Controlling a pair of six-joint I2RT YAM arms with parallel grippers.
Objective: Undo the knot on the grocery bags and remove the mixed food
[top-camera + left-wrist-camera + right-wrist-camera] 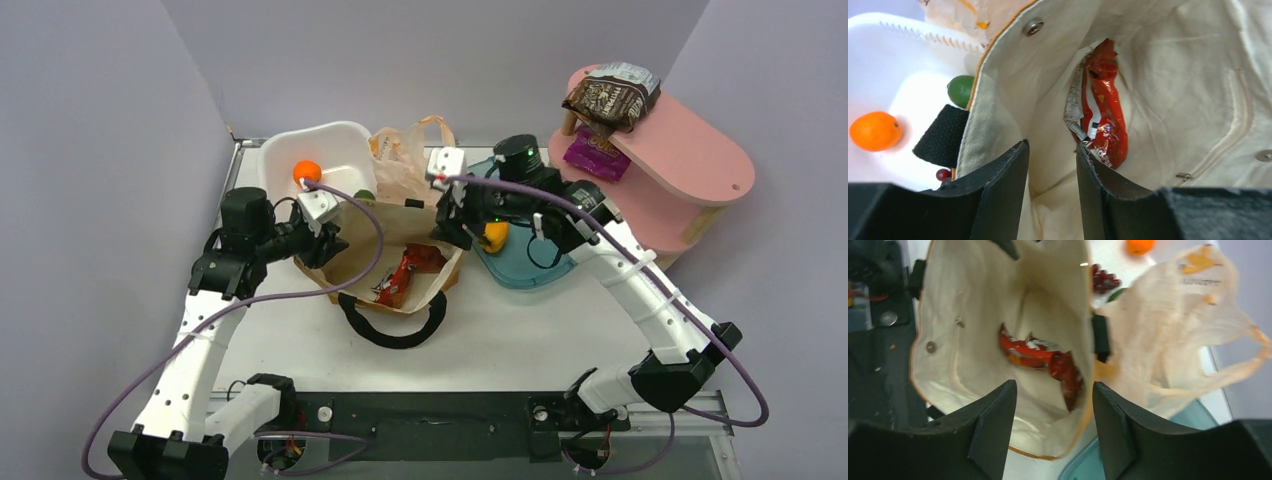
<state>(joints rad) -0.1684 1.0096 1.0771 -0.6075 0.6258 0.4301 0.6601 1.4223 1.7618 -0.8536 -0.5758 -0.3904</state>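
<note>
1. Top external view is showing orange (307, 171) and green fruit (364, 194) lying in the white tub (335, 130) beside the left gripper (1052, 152), yellow pepper (495, 235) sitting beside the right gripper (1054, 390).
2. Inside the tote (1173, 75), the red chip bag (1103, 110) is waiting, ahead of both grippers.
3. Left jaws are standing narrow, grip unclear; right jaws are hanging apart, empty.

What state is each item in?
Canvas tote: mouth open.
Doritos bag: inside tote.
Peach bag: untied, slack.
Orange: in white tub.
Green fruit: in white tub.
Grapes: in white tub.
Bell pepper: in teal tub.
Brown snack bag: on pink shelf.
Left end effector: part-open, grip unclear.
Right end effector: open, empty.
</note>
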